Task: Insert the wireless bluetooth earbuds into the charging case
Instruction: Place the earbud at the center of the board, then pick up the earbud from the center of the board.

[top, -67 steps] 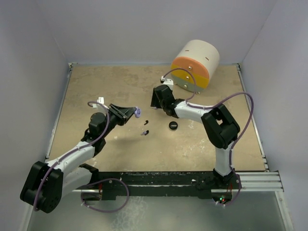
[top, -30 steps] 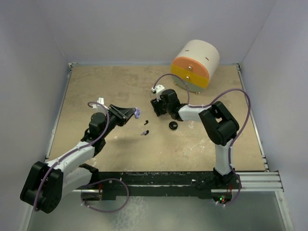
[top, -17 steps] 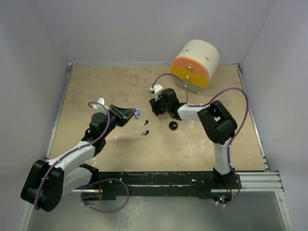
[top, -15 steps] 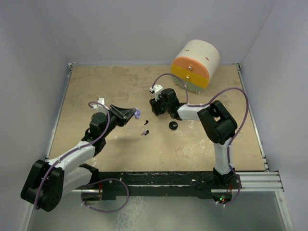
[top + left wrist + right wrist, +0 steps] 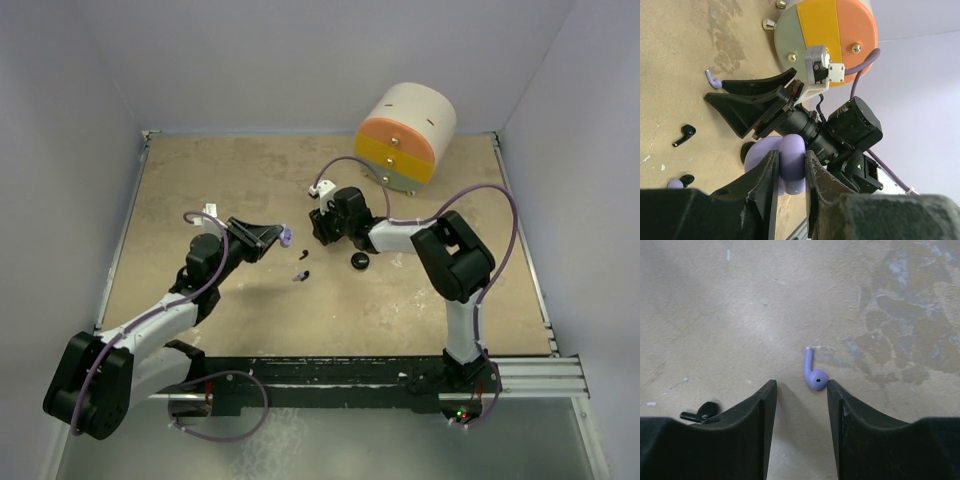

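Near the middle of the tan mottled tabletop [image 5: 200, 180] lies a small lavender stemmed plastic earbud [image 5: 813, 371], flat on the surface, bulb toward the wrist camera and stem pointing away; the right gripper [image 5: 800, 390] hovers low over it with jaws parted wide and empty, the bulb at the mouth of the gap and nearer one finger, touching neither; a glossy black earbud [image 5: 702, 412] lies just outside the other finger. The left gripper [image 5: 790, 175] is raised off the table with its fingers clamped on a lavender rounded plastic case [image 5: 791, 155], seemingly the charging case, held facing the right gripper; whether its wells are exposed cannot be told. A black round puck [image 5: 360, 261] sits nearby; a cream drum with an orange, yellow and grey face [image 5: 405, 135] stands well behind.

Handling, as judged: the earbud is very light, rigid and smooth-skinned — likely to skid on the tabletop or squirt from the pads under an off-centre squeeze; the thin stem offers little purchase; a grip across the bulb, pads low and centred, looks soundest — it also leaves the stem free for seating in the case.
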